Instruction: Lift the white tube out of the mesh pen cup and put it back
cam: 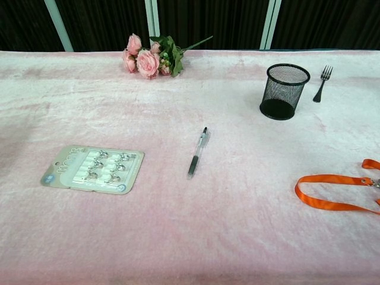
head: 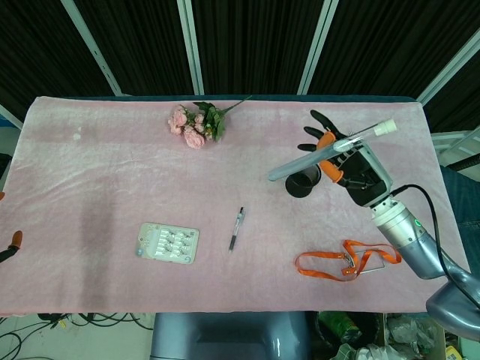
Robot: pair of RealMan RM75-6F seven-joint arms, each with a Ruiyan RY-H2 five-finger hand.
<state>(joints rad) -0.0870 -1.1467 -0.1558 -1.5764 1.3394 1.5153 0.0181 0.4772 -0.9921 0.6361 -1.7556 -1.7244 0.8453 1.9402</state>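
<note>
High above the table (head: 112, 150), the right hand (head: 352, 169) holds the tube (head: 330, 150) mid-length, clear of the cup (head: 303, 182). The tube lies nearly level, its long axis running from upper right to lower left, its lower end above the cup. It probably needs tipping upright before lowering. The chest view shows the cup (cam: 284, 91) empty, but neither hand nor tube. The left hand's fingertip (head: 15, 238) barely shows; I cannot tell its state.
</note>
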